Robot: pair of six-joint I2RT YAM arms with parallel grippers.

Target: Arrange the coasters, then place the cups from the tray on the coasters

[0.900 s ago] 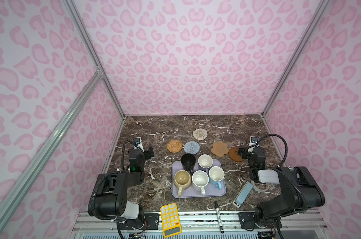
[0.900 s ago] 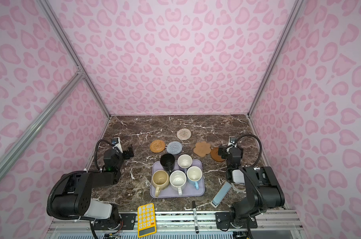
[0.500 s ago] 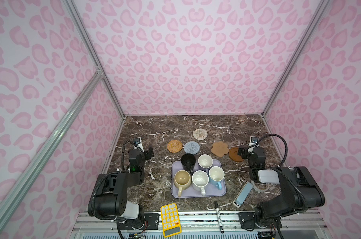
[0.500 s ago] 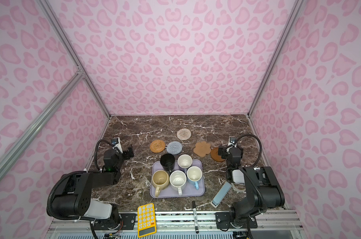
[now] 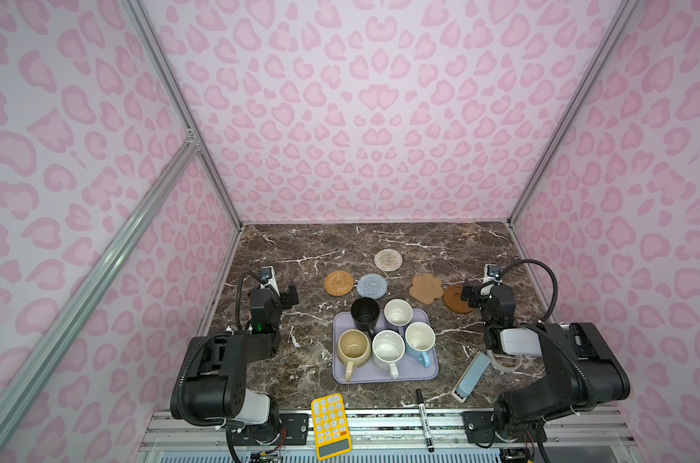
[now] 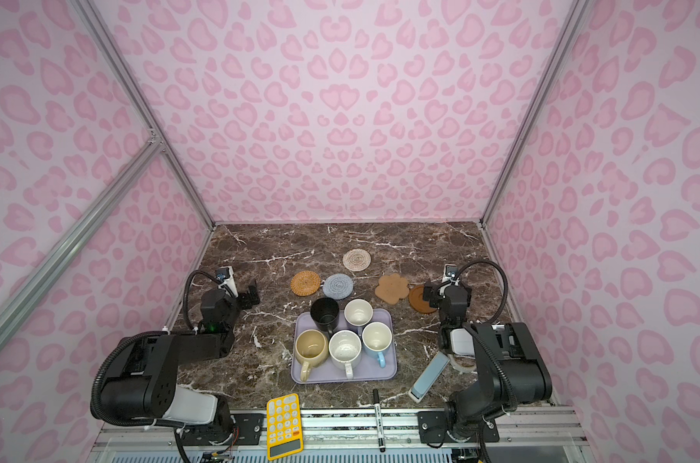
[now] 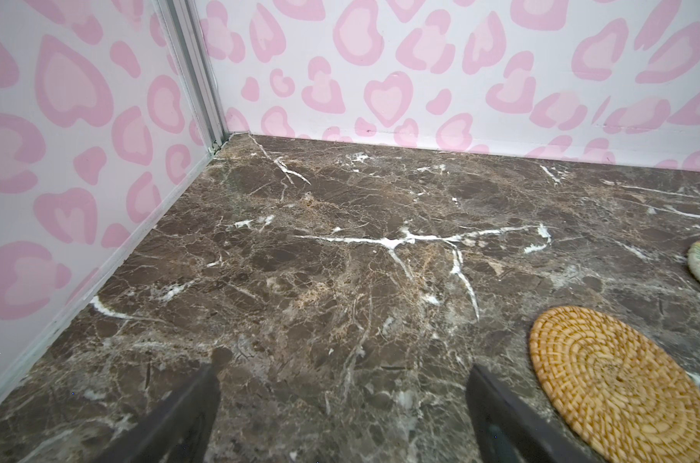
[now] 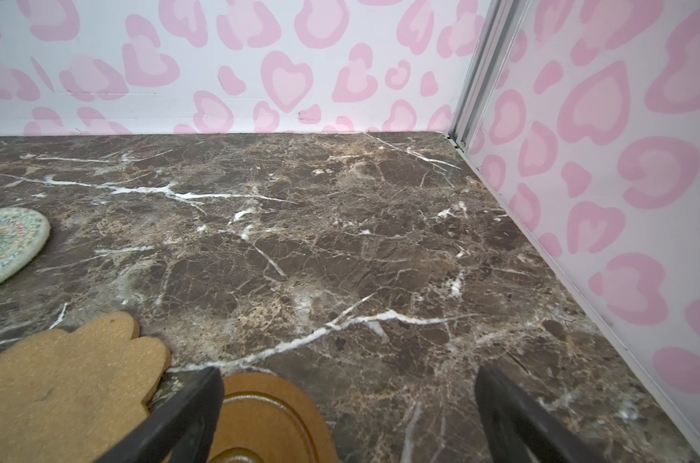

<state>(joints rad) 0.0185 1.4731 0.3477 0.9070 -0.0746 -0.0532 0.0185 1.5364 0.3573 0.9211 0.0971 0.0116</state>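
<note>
Behind the lavender tray [image 5: 416,371], on the brown marble tabletop [image 5: 300,248], we find five coasters lying flat. The orange-tan woven round [image 5: 338,283] sits just beside the grey-blue round [image 5: 371,286]. The cream round [image 5: 388,259] lies farther back. The tan flower coaster [image 5: 426,288] lies just beside the brown wooden disc [image 5: 454,298].

The tray carries all five cups upright. The black mug [image 5: 365,314] and lavender mug [image 5: 398,312] stand at the back. The beige-yellow mug [image 5: 353,347], speckled white mug [image 5: 388,349] and light blue mug [image 5: 419,340] stand in front.

The left gripper [image 7: 342,371] stands wide and empty over bare marble, left of the orange-tan woven round. The right gripper [image 8: 348,373] is equally wide and empty. One finger [image 8: 188,409] overlaps the brown wooden disc; it hovers above without touching.

A yellow calculator [image 5: 331,425], black marker [image 5: 423,419] and pale oblong case [image 5: 470,375] lie near the front edge.
</note>
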